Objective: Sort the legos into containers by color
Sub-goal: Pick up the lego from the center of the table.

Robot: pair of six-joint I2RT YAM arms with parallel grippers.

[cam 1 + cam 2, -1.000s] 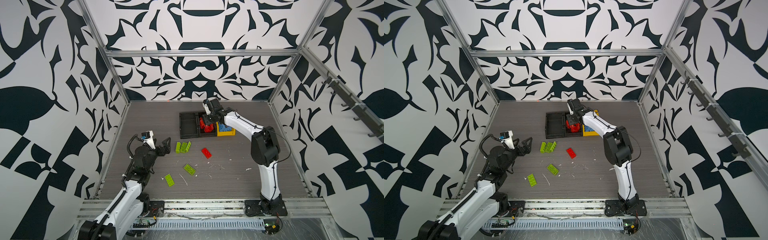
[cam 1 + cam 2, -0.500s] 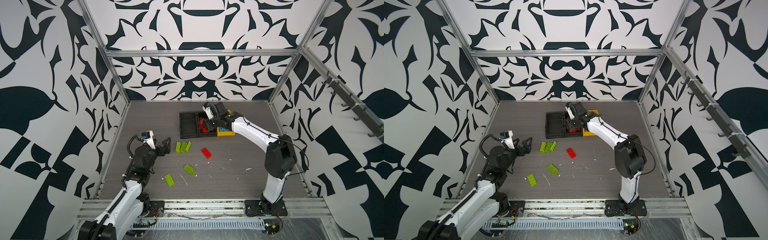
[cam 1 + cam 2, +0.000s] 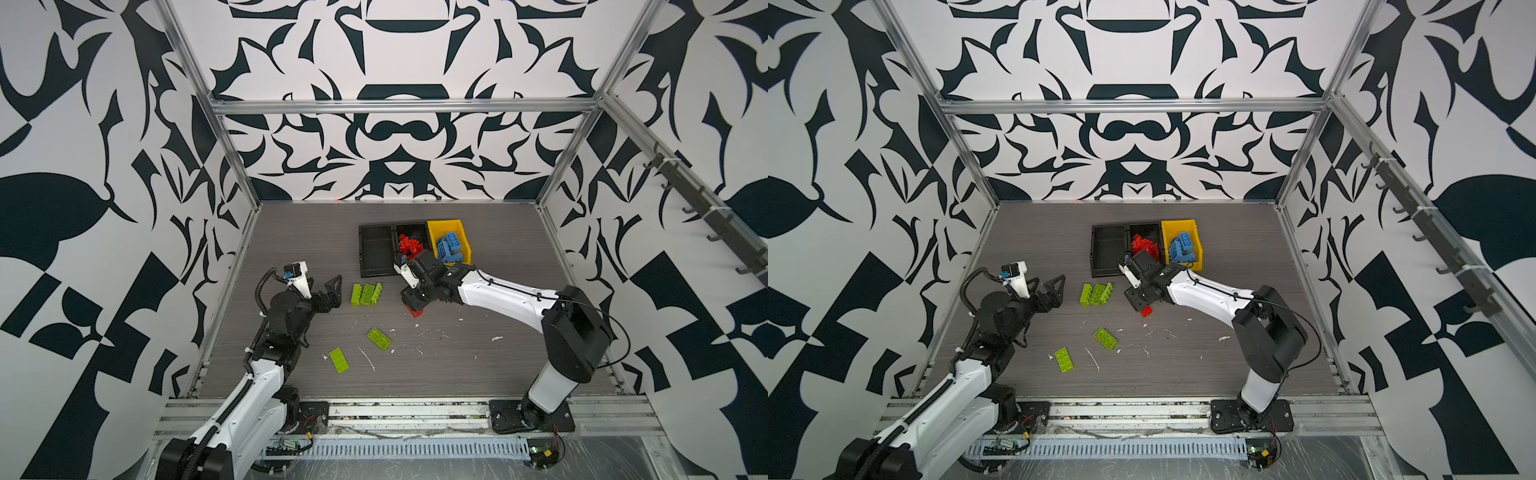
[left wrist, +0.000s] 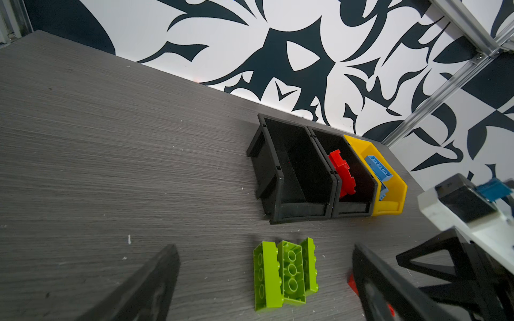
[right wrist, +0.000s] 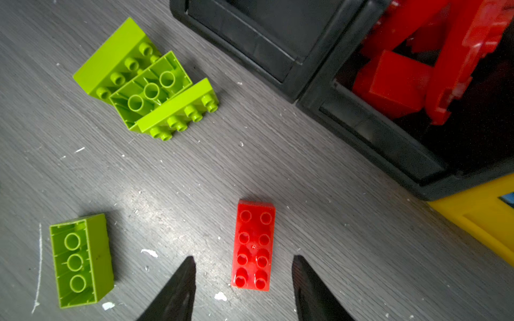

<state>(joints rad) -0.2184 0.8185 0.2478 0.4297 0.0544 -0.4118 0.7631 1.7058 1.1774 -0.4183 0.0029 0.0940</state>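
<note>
A flat red lego point(image 5: 253, 244) lies studs-up on the table, with my right gripper point(image 5: 243, 258) open just above it and one finger on either side, not touching; in a top view the brick point(image 3: 415, 311) peeks out under it. My left gripper point(image 4: 264, 247) stands wide open and empty, facing three lime green legos point(image 4: 286, 271) lying side by side. Two more green legos point(image 3: 379, 338) point(image 3: 338, 360) lie nearer the front. Of the containers, the left black bin point(image 3: 361, 249) is empty, the middle black bin point(image 3: 411, 227) holds red legos point(image 3: 409, 245), and the yellow bin point(image 3: 446, 224) holds blue legos point(image 3: 451, 247).
White scraps and scuff marks point(image 3: 368, 359) dot the grey table. Patterned walls and aluminium frame posts point(image 3: 552, 195) close in the table on three sides. The right arm point(image 3: 498, 297) stretches low across the table's right half.
My right arm has come away from the middle black bin, forward and down over the red lego on the table. The left arm has not moved.
</note>
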